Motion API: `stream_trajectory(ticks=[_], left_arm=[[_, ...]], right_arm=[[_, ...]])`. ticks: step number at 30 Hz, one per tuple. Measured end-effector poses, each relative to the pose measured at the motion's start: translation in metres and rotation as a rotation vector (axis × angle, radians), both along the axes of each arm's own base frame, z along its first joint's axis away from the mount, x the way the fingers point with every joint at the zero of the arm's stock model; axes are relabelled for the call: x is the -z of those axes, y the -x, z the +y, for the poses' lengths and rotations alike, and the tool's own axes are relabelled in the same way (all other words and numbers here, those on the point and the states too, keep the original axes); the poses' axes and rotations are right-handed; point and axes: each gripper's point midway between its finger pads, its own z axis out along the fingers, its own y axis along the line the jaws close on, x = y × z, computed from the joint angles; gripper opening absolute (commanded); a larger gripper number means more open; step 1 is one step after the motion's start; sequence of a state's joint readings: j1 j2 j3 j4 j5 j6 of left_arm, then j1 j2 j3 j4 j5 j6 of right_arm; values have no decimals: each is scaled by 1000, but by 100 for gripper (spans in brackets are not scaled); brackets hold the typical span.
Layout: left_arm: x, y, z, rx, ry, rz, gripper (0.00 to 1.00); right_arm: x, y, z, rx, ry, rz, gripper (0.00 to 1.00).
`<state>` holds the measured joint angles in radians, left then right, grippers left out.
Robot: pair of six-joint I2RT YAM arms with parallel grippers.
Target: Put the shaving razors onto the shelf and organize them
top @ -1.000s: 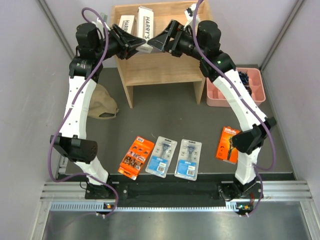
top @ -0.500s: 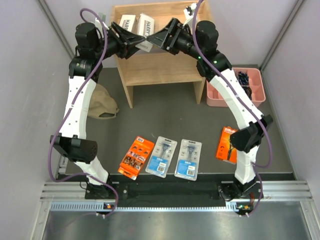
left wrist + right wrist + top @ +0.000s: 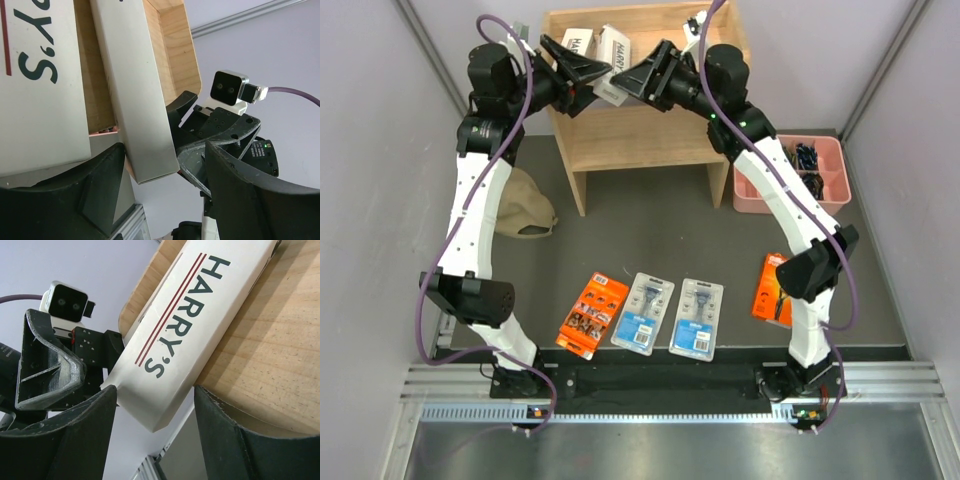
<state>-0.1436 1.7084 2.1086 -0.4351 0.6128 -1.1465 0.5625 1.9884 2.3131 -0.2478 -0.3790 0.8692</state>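
- Right wrist view: "HARRY'S" in dark letters beside two red lines on a white box (image 3: 200, 325) overhanging the shelf (image 3: 260, 370) top.
- Right gripper (image 3: 155, 388) flanks its end; whether it is clamped cannot be told.
- Left gripper (image 3: 165, 146) is open.
- Second HARRY'S box (image 3: 577, 42) lies alongside.

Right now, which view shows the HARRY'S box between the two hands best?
Right wrist: the HARRY'S box fills the frame, logo fully readable, one end past the shelf edge. Left wrist shows a plain white face of it. Top external shows it small and partly hidden.
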Motion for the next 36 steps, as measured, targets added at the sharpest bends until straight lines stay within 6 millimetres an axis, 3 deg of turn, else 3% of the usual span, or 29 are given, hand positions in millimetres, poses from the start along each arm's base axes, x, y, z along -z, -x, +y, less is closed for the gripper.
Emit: stream_trajectory(ticks=[18,26,31,36], left_arm=[[16,11,15,-38,-14,50,74],[12,8,18,-48,39,62,74],[10,6,19,-55,50,59,74],[11,4,20,-59,63,62,74]], right_arm=[[-13,-2,2,-2,-75,4,52],[-3,-2,7,-25,-65,22,48],[19,5,11,-50,-33,61,47],[18,15,14,-64,-22,54,47]])
